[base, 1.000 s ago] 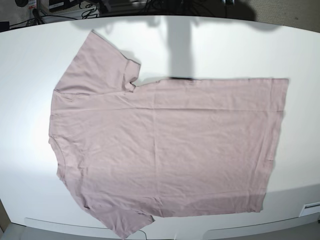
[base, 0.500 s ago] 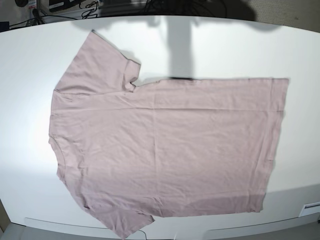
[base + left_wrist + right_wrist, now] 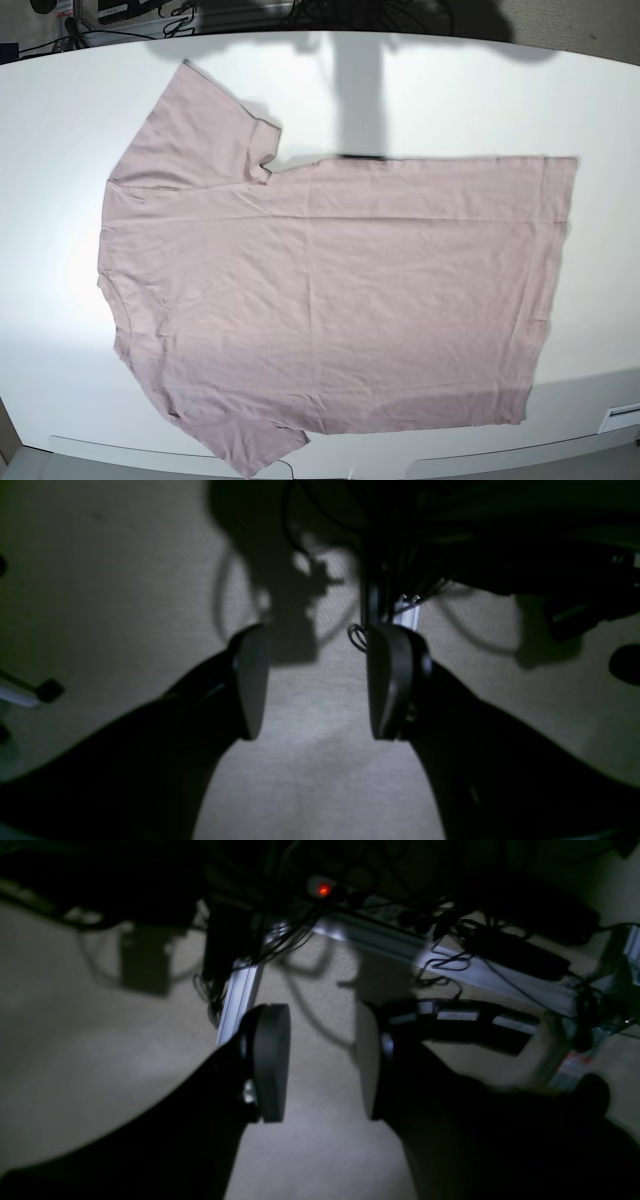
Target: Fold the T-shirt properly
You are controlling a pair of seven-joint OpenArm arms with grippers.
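The dusty pink T-shirt [image 3: 330, 290] lies spread flat on the white table [image 3: 450, 100], neck to the left, hem to the right. One sleeve points to the far left corner, the other hangs at the near edge. Neither arm shows in the base view. In the left wrist view my left gripper [image 3: 310, 680] is open over beige floor, nothing between its fingers [image 3: 250, 680]. In the right wrist view my right gripper [image 3: 320, 1060] is open too, empty, above floor and frame rails. The shirt is out of view in both wrist views.
Cables and dark equipment [image 3: 250, 12] line the table's far edge. Aluminium frame rails [image 3: 240, 995] and a power strip with a red light [image 3: 324, 889] lie under the right gripper. A white label [image 3: 622, 412] sits at the table's near right.
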